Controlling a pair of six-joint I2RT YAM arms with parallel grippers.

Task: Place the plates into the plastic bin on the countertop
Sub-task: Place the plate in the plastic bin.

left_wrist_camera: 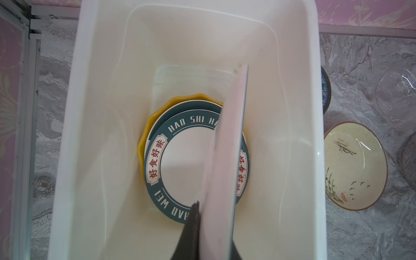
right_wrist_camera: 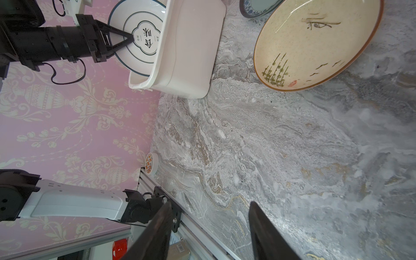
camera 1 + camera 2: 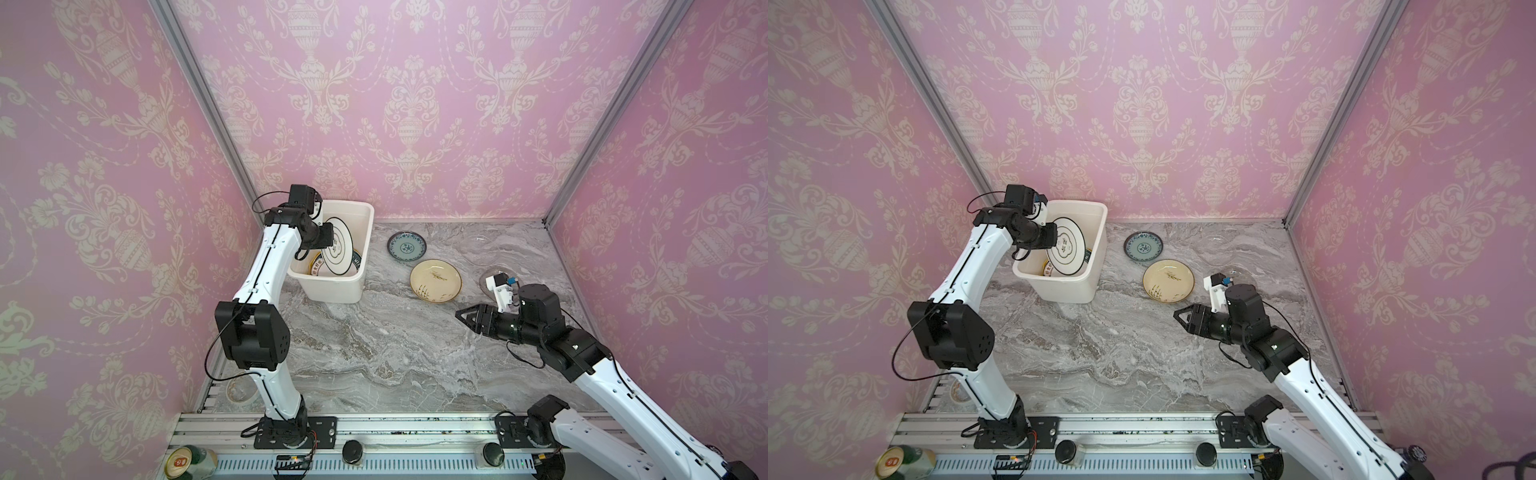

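Dropping a plate into the bin looks like the step in hand. A small patterned dish (image 2: 149, 163) sits at the countertop's (image 3: 395, 353) near left corner. The bin (image 3: 328, 291) is at the far left corner, with a yellow plate (image 1: 144, 139) and a teal-rim plate (image 1: 177, 157) lying flat inside. The left gripper (image 2: 130, 38) is clamped on the white plate (image 3: 343, 253), held on edge with its lower part inside the bin, above those two.

Next move, probably: lower or tilt it flatter, let go, lift clear of the bin wall.

The teal plate (image 3: 407, 246) and cream plate (image 3: 435, 281) lie toward the far edge, apart from the bin. A clear glass plate (image 1: 396, 96) is further right. The right gripper (image 2: 209, 204) has its jaws apart and empty, near the right edge just beside the cream plate. That plate is the likely next pick and needs a rim grip.
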